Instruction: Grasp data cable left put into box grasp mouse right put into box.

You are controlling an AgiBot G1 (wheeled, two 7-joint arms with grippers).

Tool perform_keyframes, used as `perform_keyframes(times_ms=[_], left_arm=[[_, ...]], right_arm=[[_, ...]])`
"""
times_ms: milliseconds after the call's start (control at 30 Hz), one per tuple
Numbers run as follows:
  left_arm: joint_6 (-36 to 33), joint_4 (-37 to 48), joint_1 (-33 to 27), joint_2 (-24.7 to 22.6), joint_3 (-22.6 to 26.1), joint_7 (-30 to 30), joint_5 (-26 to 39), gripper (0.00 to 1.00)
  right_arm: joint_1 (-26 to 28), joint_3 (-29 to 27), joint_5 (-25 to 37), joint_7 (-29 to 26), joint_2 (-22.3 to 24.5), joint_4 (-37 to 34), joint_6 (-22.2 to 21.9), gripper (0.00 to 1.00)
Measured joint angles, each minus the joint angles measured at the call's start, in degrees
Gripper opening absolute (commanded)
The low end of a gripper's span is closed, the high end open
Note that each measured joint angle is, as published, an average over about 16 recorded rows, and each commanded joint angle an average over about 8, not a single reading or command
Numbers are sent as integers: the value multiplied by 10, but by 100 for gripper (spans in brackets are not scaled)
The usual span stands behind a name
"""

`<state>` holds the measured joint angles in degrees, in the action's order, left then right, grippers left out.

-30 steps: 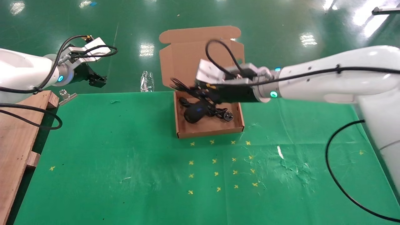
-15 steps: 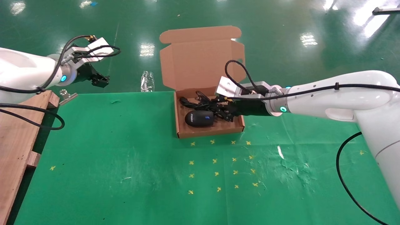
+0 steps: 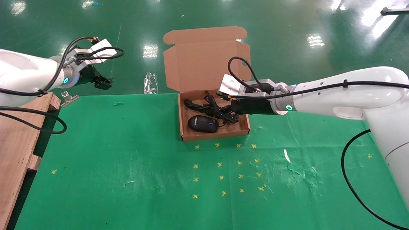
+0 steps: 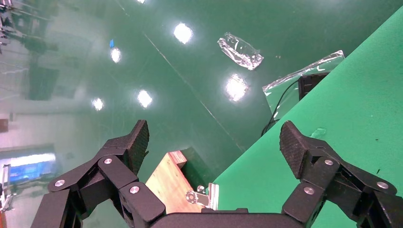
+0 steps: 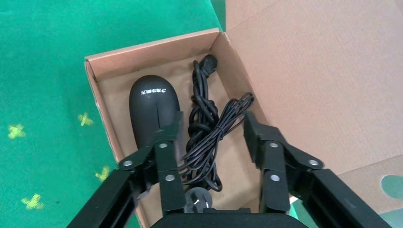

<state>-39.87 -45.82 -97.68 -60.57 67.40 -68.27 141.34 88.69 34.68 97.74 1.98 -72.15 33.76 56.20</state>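
Inside the box [image 3: 245,125], at the far middle of the green tabletop [image 3: 127,166], the mouse [image 3: 202,124] lies flat near the front wall with its blue scroll wheel up. The data cable [image 3: 209,107] sits bundled just behind it, its plug toward the back left corner. The tall lid stands upright at the rear.

The right end effector [image 3: 230,115] hovers low over the right part of the box with its fingers partly open and nothing between them. In the right wrist view the cable loops [image 5: 209,135] lie directly under the gap between the fingers, and one fingertip [image 5: 172,124] sits close over the mouse's tail end.

The left end effector [image 3: 101,81] is parked high at the far left, off the tabletop, fingers wide and empty.

Both things look placed, so the work seems nearly done. The main risk is in lifting away: a fingertip could catch a cable loop or the mouse's thin cord and drag something back out. A sideways pull-out could also knock the side wall and shift the light box.
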Motion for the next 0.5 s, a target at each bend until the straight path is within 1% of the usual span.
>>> perform_keyframes(times_ms=[233,500], left_arm=[[0,0,0,0,0,0,0,100],[0,0,0,0,0,0,0,100]], right_arm=[[-18,-13,-39,-10,26,30,21,100],[-53,-37,-111,-26,74,81,59,100]])
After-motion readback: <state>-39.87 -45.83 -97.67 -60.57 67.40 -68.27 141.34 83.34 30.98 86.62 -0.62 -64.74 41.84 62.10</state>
